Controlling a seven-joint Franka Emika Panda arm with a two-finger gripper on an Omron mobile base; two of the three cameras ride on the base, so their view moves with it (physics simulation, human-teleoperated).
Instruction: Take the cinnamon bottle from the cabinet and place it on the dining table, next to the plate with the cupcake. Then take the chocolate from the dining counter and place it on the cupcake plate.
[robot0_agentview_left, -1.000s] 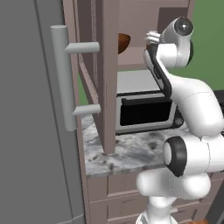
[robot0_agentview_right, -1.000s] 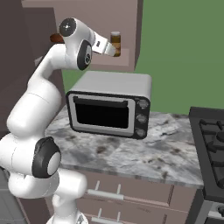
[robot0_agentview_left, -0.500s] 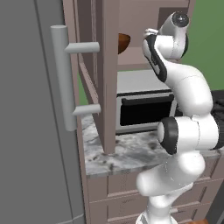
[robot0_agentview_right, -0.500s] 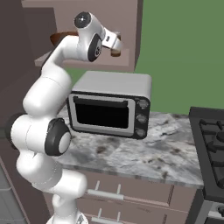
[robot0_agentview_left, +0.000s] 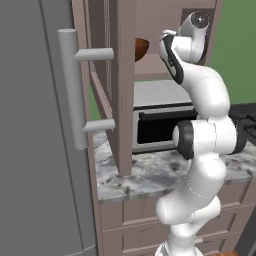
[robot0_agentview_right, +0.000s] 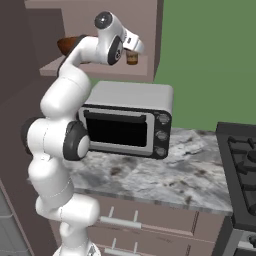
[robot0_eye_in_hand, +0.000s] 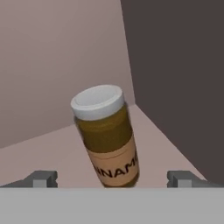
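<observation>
On the cabinet shelf (robot0_eye_in_hand: 52, 144), the cinnamon bottle (robot0_eye_in_hand: 107, 135) is seen standing upright near the inner corner, where the pale back wall meets the darker side wall. Part of its label can be read in the hand view: the letters "NNAM" in dark print on an orange-tan band. The claw (robot0_eye_in_hand: 111, 178) is held wide open, its two dark fingertips (robot0_eye_in_hand: 41, 178) set well apart on either side of the bottle's base, with nothing gripped and no contact visible. In the right base view the bottle (robot0_agentview_right: 132, 58) is partly hidden behind the white hand, just beside the cabinet's (robot0_agentview_right: 100, 15) right wall. A brown bowl (robot0_agentview_right: 67, 45) rests on the same shelf, further left. Below the shelf, a grey toaster oven (robot0_agentview_right: 127, 125) with a dark glass door is placed on the veined marble counter (robot0_agentview_right: 160, 175). A stove (robot0_agentview_right: 242, 165) is seen at the right. In the left base view the open cabinet door with a long bar handle (robot0_agentview_left: 72, 90) and a grey door block much of the shelf. The bottle is a brown jar with a pale lid.
</observation>
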